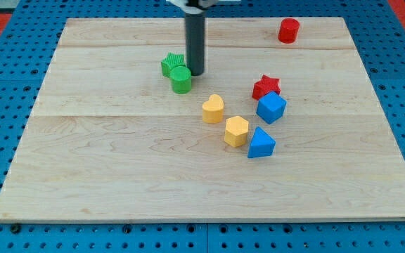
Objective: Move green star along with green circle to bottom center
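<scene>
— What colours lay on the pale wooden board [118, 183]?
— Green star [170, 63], green circle [181, 80], red cylinder [288, 31], red star [266, 86], two yellow blocks [213, 108], two blue blocks [271, 107].

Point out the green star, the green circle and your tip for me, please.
green star [169, 64]: camera view, its top face.
green circle [181, 75]: camera view, its top face.
my tip [195, 73]: camera view, the rod's lower end.

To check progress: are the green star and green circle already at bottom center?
No. Green star and green circle lie touching near the view's top, beside my tip.
</scene>
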Controlling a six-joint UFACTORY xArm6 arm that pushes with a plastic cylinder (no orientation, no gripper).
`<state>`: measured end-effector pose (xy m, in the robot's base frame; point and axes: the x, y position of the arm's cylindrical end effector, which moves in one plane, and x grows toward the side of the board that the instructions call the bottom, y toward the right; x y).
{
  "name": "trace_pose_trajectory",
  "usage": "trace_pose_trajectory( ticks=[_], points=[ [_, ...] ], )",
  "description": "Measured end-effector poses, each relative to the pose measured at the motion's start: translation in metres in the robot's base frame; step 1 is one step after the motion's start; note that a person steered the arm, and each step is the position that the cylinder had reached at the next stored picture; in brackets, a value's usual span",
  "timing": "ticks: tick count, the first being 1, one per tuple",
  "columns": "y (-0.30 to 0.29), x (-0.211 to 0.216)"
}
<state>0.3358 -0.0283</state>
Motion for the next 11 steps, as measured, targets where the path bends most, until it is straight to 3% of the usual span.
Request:
trace_pose_trajectory(
  ticks=[2,3,4,5,6,7,8,10,11],
  points=[
    [-0.007,-0.079],
    [-0.048,-0.073],
    [-0.013,-0.027],
    [0.026,-0.015],
    [0.021,-0.01],
    [0.008,-0.072],
    [-0.036,-0.07],
    [-0.038,-0.004],
    [-0.034,-0.023]
  ],
)
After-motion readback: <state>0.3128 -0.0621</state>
